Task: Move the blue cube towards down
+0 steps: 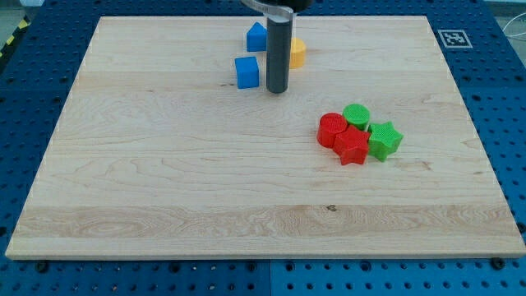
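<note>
Pushing the blue cube [246, 72] toward the bottom of the frame calls, in my judgement, for getting my tip [277, 90] onto the cube's far side first, the side facing the top of the frame, and then driving straight down through the cube's middle so it slides without turning. At this moment my tip stands just to the right of the cube, near it but with a thin strip of counter [164, 164] showing between them, so a push from here would send the cube left and not down. The route round matters: another blue block [256, 36], whose shape I cannot make out fully, sits just above the cube in the upper middle of the frame, and a yellow block [297, 53] lies partly hidden behind the rod on its right. The gap between the two blue pieces looks narrow, so my tip should enter it carefully or risk knocking the upper one. The end effector is a plain rod with nothing to open or close, and it holds nothing. Below the cube the wood is bare for a long way, so the path downward is free. A cluster of a red cylinder [331, 129], a red star [352, 147], a green cylinder [357, 116] and a green star [384, 139] lies well apart at right of centre, out of the way.
</note>
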Robot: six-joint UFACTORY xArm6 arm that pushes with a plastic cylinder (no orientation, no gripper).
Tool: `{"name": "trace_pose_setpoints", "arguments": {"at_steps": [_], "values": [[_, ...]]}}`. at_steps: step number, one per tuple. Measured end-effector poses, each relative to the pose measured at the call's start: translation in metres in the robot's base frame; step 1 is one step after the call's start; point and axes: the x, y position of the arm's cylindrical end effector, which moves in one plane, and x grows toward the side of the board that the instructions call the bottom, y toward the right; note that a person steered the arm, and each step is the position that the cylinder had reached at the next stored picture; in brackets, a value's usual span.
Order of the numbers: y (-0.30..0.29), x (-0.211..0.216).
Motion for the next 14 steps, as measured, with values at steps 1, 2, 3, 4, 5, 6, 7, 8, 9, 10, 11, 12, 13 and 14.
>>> {"name": "trace_pose_setpoints", "arguments": {"at_steps": [1,2,3,4,5,6,7,8,9,10,11,12,13,14], "values": [[0.0,-0.019],[-0.003,-0.036],[-0.026,-0.037],[-0.056,-0.037],[-0.074,-0.03],[-0.074,0.001],[-0.074,0.016],[-0.074,0.017],[-0.074,-0.003],[-0.084,-0.031],[-0.115,-0.036],[-0.134,-0.022],[-0.127,0.005],[-0.104,0.021]]}}
